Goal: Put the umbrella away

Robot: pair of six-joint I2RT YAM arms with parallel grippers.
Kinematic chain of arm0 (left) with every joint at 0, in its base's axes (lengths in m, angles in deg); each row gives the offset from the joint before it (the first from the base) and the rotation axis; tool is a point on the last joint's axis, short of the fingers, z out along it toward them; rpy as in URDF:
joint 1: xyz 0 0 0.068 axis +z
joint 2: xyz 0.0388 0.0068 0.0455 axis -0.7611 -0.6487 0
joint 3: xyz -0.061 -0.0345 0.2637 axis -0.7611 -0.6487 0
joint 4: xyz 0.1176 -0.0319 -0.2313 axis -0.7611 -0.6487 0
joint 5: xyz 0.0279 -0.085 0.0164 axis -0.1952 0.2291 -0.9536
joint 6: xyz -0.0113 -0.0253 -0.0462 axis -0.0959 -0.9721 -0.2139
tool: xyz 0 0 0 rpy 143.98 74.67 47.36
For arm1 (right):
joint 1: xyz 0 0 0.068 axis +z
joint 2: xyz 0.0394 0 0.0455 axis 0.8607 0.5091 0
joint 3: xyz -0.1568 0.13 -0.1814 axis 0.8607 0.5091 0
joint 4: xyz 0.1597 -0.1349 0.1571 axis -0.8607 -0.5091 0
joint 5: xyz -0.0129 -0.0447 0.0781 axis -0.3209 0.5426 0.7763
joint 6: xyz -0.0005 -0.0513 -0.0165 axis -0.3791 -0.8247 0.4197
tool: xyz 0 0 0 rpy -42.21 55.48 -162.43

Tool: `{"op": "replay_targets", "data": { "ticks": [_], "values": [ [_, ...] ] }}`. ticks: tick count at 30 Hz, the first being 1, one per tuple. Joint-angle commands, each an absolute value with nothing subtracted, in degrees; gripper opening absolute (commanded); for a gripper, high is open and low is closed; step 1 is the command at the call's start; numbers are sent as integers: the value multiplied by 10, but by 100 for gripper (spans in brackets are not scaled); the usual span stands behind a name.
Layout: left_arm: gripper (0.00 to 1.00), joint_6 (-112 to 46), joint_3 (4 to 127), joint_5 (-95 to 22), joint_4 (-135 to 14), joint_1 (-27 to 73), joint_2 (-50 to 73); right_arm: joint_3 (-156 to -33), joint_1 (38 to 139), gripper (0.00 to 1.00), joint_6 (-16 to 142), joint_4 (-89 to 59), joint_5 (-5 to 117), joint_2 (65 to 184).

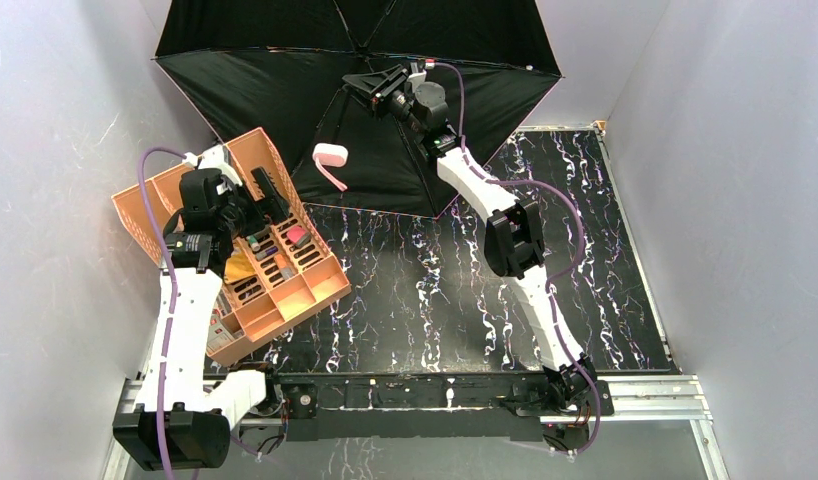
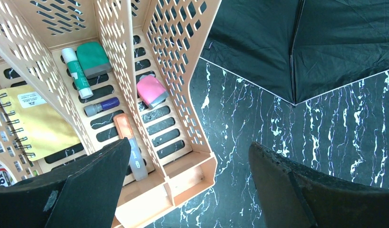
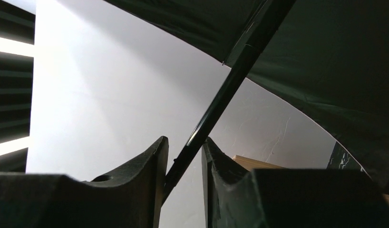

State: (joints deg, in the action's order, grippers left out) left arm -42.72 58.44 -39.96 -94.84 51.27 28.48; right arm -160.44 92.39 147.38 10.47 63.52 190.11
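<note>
The opened umbrella (image 1: 285,80) rests on the worktop (image 1: 585,250) just beyond the orange tray (image 1: 315,290). The right claw (image 3: 184,142) straddles its shaft (image 3: 230,80), half-closed but not clamping. The left claw (image 2: 190,152) hangs over the tray, wide open and empty.

We note the umbrella (image 1: 365,90) canopy cut off by the overhead view's top edge. The left arm (image 1: 180,320) hides part of the orange tray (image 1: 253,150). Whether the right gripper (image 3: 184,145) touches the shaft (image 3: 230,85), we cannot tell. The notebook (image 2: 35,123) label is too small to read.
</note>
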Motion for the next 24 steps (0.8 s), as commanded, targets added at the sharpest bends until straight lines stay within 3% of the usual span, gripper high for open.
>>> {"op": "replay_targets", "data": {
  "ticks": [1,18,24],
  "values": [
    [94,-430,584,-390,-962,516,302,-1618,931,36,1447,161,658,1895],
    [95,-432,641,-331,-961,516,301,-1551,919,0,1279,244,676,1769],
    [95,-432,682,-288,-947,514,284,-1527,907,0,1244,266,696,1726]
  ]
}}
